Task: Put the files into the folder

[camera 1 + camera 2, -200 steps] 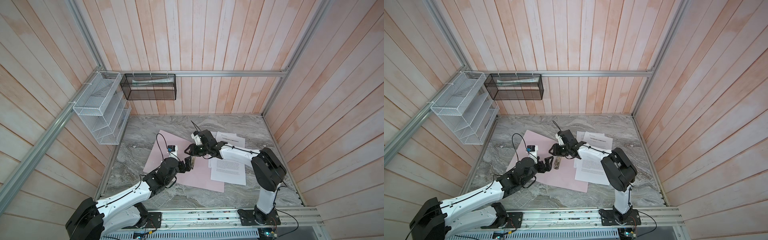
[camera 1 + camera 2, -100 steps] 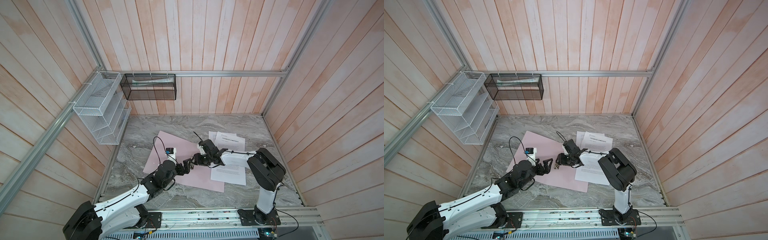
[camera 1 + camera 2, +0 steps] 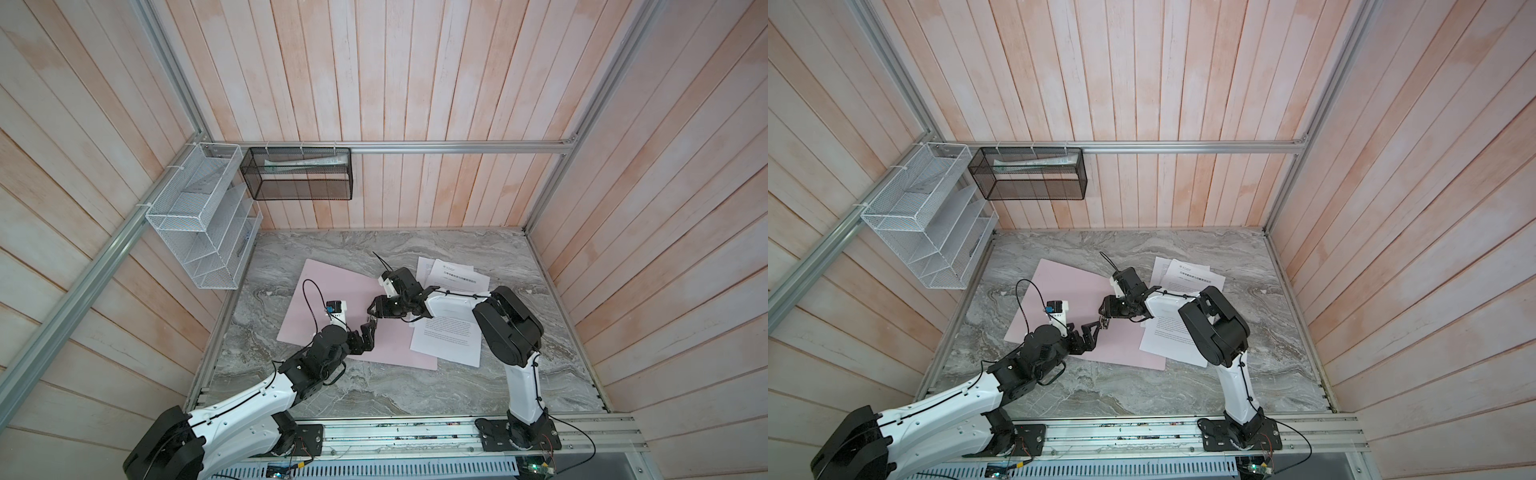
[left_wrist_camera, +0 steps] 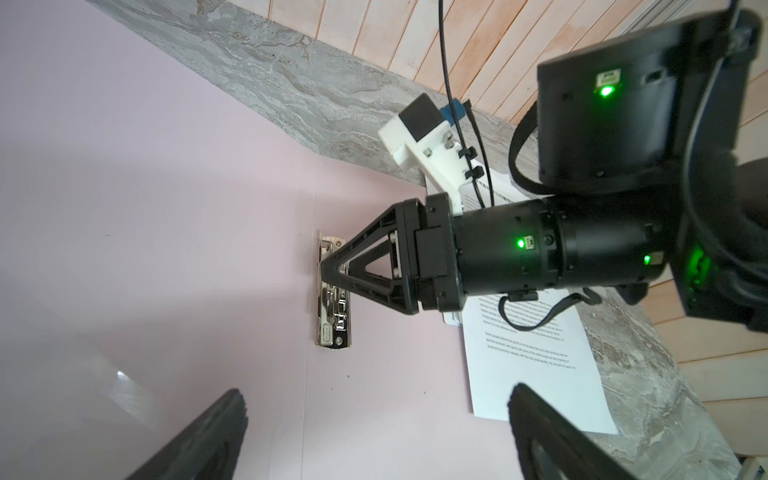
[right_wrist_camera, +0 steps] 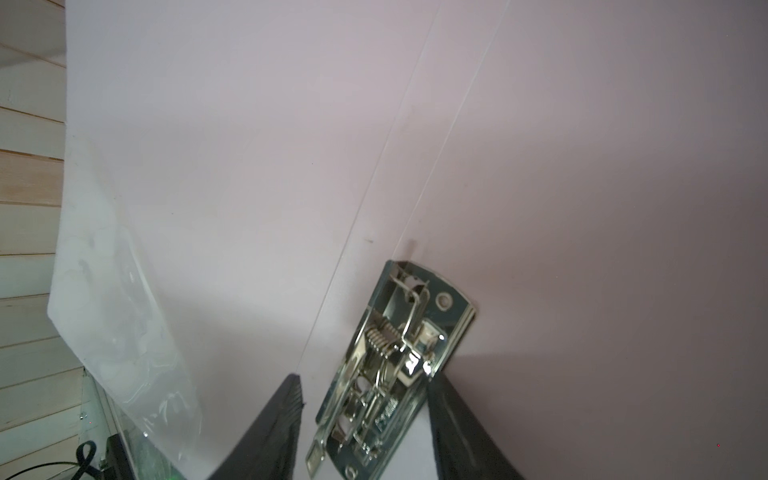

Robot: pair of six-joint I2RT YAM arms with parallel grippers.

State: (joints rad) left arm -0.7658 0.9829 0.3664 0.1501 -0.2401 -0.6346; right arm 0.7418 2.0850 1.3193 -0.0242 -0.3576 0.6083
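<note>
In both top views the folder (image 3: pixel 328 299) lies open, with the files (image 3: pixel 446 338) overlapping its right edge. Your right gripper (image 3: pixel 372 311) is down mid-folder, and the left gripper (image 3: pixel 368 332) waits just on its near side.

Left wrist view: left jaws wide apart and empty, with the clip (image 4: pixel 333 307) ahead.

Right wrist view: jaws apart, straddling the clip across its long axis, which follows the spine crease.

A second ago your right gripper stood higher, clear of the clip.

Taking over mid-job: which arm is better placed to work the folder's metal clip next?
Right. The right tool straddles the metal clip, a jaw on each side; the left tool hangs open over the folder, short of the clip.
</note>
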